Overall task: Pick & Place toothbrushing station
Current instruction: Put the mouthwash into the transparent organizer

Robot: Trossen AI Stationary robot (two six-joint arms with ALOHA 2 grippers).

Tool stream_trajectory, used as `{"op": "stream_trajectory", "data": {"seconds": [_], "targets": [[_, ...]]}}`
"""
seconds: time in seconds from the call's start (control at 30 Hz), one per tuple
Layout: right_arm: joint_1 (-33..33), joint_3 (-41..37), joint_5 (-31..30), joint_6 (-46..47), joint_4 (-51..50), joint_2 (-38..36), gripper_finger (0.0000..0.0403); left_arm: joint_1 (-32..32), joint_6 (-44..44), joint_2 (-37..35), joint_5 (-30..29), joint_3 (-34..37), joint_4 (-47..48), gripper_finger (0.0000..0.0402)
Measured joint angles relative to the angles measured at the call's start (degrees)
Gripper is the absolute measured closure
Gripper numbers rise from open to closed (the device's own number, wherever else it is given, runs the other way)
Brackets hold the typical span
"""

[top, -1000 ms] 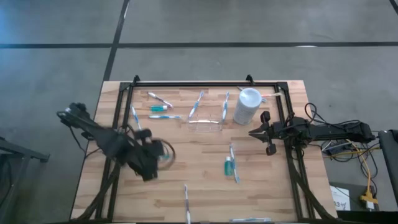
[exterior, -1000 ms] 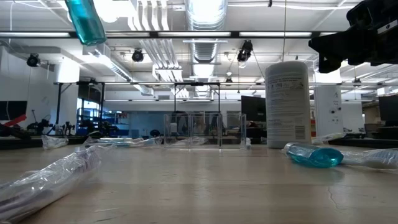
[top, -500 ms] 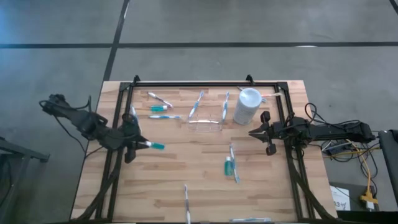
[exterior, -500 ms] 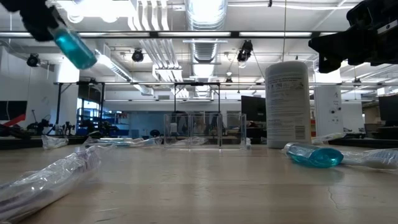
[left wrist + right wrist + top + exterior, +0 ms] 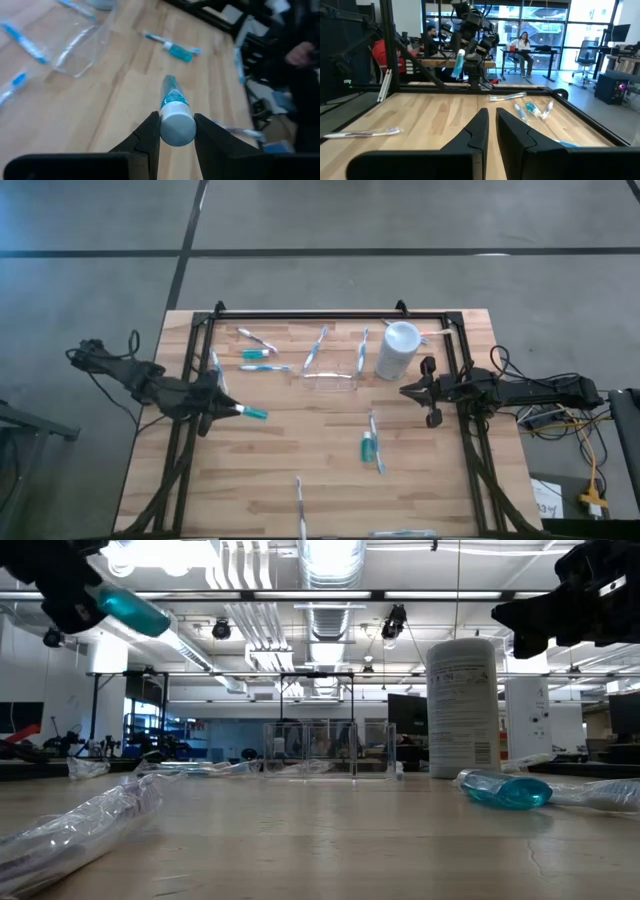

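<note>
My left gripper (image 5: 226, 409) hovers over the table's left side, shut on a small teal tube (image 5: 252, 414) with a white cap, seen high up in the low view (image 5: 130, 610). My right gripper (image 5: 404, 392) waits shut at the table's right side, holding nothing. The tall white cup (image 5: 397, 350) stands at the far right, with the clear holder (image 5: 330, 378) lying on the wood beside it. Thin toothbrushes (image 5: 317, 346) and another tube (image 5: 257, 354) lie flat along the far part. A further tube (image 5: 367, 446) and brush lie right of centre. My left gripper pinches the tube's white cap end (image 5: 176, 128) between its two fingers (image 5: 146, 137). The fingers come from the table's left, slanting clearly down. The teal body (image 5: 171, 95) sticks out beyond the fingertips toward the table's right, and the whole tube is lifted clear of the table.
A black frame rail (image 5: 330, 315) runs along the far edge and down both sides. A wrapped toothbrush (image 5: 299, 502) lies near the front edge. Bare wood (image 5: 300, 430) spreads between the held tube and the centre. People sit at desks beyond the table (image 5: 522, 42).
My left gripper has drawn back from the table's left-centre toward the left edge and sunk a little, tipping up from steeply downward to a clear downward slant. The tube stayed in its grip and swung from hanging almost upright to a clear downward slant.
</note>
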State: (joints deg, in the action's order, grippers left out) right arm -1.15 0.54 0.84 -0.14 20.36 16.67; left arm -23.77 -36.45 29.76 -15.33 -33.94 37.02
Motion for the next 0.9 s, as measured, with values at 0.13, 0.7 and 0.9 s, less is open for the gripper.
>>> {"op": "stream_trajectory", "data": {"seconds": [0.13,0.7,0.9], "targets": [[0.0,0.02,-0.01,1.94,0.48,0.0,0.0369,4.15,6.81,4.4,2.96,-3.49,-2.67,0.0305],[1.89,0.04,0.07,10.07,-1.92,0.07,0.0369,31.84,32.8,42.99,10.34,-54.21,17.76,0.0305],[2.03,0.02,0.04,6.89,-3.02,0.07,0.0369,37.06,40.18,58.18,12.42,-69.9,28.1,0.0305]]}}
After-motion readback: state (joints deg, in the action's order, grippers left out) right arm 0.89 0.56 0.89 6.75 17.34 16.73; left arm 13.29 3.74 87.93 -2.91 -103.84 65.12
